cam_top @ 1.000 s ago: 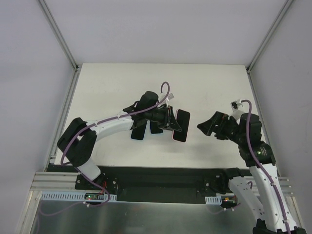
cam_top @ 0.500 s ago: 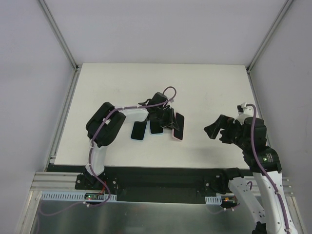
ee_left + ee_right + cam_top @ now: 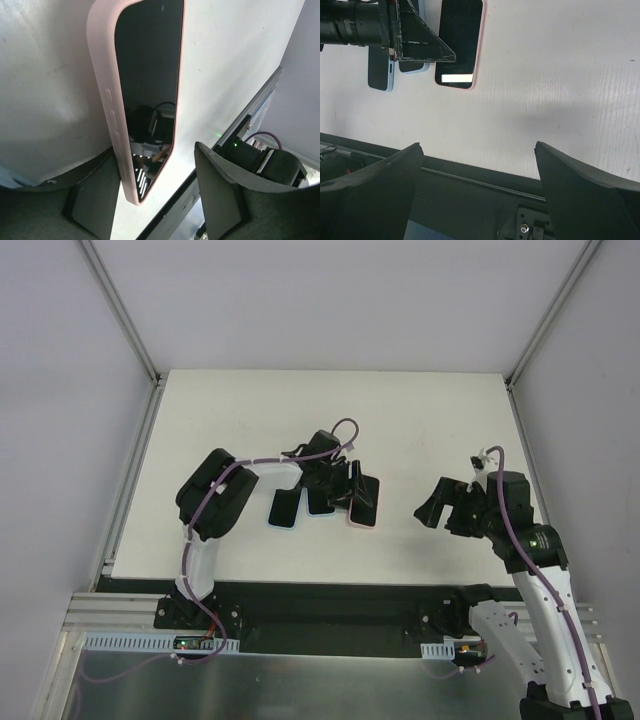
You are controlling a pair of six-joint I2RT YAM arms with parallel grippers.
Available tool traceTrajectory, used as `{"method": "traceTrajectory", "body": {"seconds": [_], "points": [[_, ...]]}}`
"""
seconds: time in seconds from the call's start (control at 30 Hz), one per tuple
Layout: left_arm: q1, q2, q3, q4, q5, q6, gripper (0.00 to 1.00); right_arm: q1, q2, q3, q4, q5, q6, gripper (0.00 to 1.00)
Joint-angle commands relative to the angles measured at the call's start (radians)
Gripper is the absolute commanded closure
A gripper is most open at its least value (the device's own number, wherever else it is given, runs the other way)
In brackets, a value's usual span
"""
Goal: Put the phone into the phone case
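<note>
A black phone lies screen-up inside a pink case [image 3: 364, 504] on the white table [image 3: 420, 420]. It also shows in the left wrist view [image 3: 147, 75] and the right wrist view [image 3: 460, 42]. My left gripper [image 3: 347, 486] is open and low over the table. In the left wrist view [image 3: 155, 150] its jaws straddle the near end of the cased phone; the left finger [image 3: 95, 200] is close beside the case's pink edge. My right gripper [image 3: 438, 504] is open and empty, right of the phone, as the right wrist view [image 3: 479, 145] shows.
Two more dark phones lie left of the pink one: one in a light blue case [image 3: 283, 510] and one [image 3: 320, 503] partly under my left gripper. The table's black front rail [image 3: 485, 185] runs just below my right gripper.
My left arm has folded its elbow inward and its gripper now sits at the pink-cased phone, which has shifted slightly left. My right gripper drew back to the right.
</note>
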Motion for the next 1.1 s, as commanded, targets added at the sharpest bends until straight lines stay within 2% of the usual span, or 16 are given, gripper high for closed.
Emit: {"method": "traceTrajectory", "body": {"seconds": [0.0, 0.07, 0.2, 0.27, 0.3, 0.43, 0.7, 0.93, 1.07], "points": [[0.023, -0.1, -0.039, -0.026, 0.029, 0.036, 0.4, 0.004, -0.009, 0.022, -0.044, -0.04, -0.004, 0.04], [0.028, -0.133, -0.04, -0.061, 0.037, 0.076, 0.27, 0.004, -0.017, 0.02, -0.047, -0.063, 0.0, 0.04], [0.029, -0.235, 0.019, -0.188, 0.048, 0.156, 0.23, 0.002, -0.087, -0.001, -0.039, -0.085, 0.005, 0.04], [0.029, -0.303, 0.058, -0.239, 0.058, 0.209, 0.05, 0.004, -0.153, -0.015, -0.024, -0.074, 0.02, 0.04], [0.029, -0.329, 0.065, -0.277, 0.06, 0.225, 0.01, 0.002, -0.175, -0.018, -0.021, -0.071, 0.02, 0.04], [0.029, -0.484, 0.055, -0.34, 0.038, 0.291, 0.01, 0.002, -0.227, 0.031, -0.059, -0.043, 0.023, 0.04], [0.028, -0.86, -0.141, -0.357, -0.064, 0.326, 0.01, 0.004, -0.273, 0.127, -0.114, -0.04, 0.102, 0.04], [0.025, -1.189, -0.324, -0.351, -0.234, 0.314, 0.01, 0.004, -0.35, 0.144, -0.105, -0.085, 0.08, 0.04], [0.021, -1.358, -0.39, -0.348, -0.277, 0.325, 0.01, 0.002, -0.379, 0.163, -0.099, -0.088, 0.079, 0.04]]}}
